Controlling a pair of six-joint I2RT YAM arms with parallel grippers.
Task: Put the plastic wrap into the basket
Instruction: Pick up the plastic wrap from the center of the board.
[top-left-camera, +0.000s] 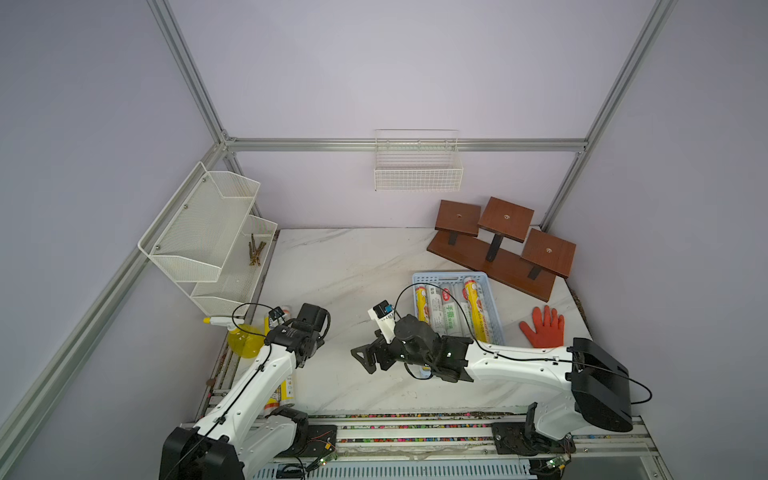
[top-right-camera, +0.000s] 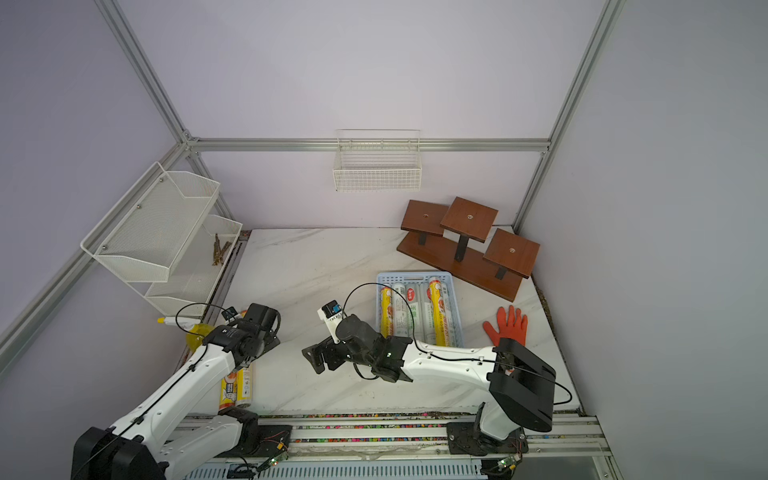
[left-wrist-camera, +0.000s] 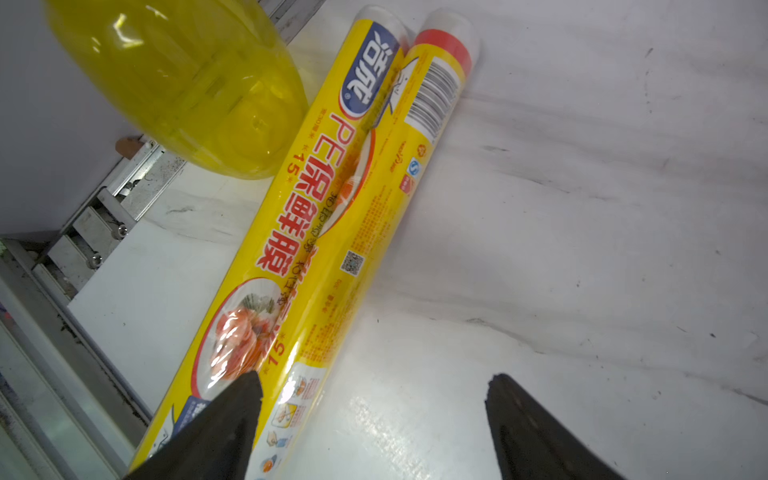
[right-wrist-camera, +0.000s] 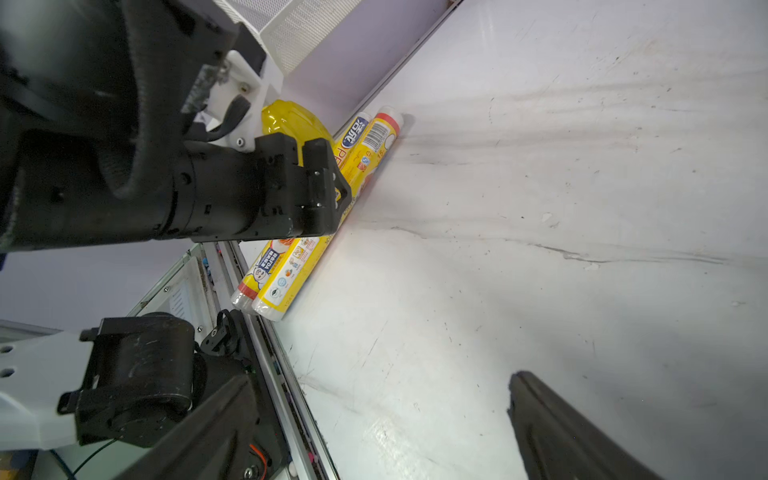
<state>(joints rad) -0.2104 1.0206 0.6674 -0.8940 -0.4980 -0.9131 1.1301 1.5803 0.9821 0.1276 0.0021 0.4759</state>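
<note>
Two yellow rolls of plastic wrap (left-wrist-camera: 299, 232) lie side by side on the white table near its left edge, also visible in both top views (top-left-camera: 286, 390) (top-right-camera: 235, 388) and in the right wrist view (right-wrist-camera: 291, 266). My left gripper (left-wrist-camera: 372, 386) hovers just over them, open, one fingertip (left-wrist-camera: 245, 395) above the nearer roll, gripping nothing. Several more rolls (top-left-camera: 473, 307) (top-right-camera: 438, 307), yellow and white-green, lie in the light-blue basket (top-left-camera: 457, 276) (top-right-camera: 415, 275). My right gripper (top-left-camera: 365, 357) (right-wrist-camera: 374, 390) is open and empty over mid-table, left of the basket.
A yellow spray bottle (top-left-camera: 245, 340) (left-wrist-camera: 187, 83) stands right beside the two loose rolls. An orange glove (top-left-camera: 544, 328) lies right of the basket, a brown wooden stand (top-left-camera: 503, 245) behind it. A white mesh shelf (top-left-camera: 208, 237) and wire basket (top-left-camera: 417, 166) hang on the walls.
</note>
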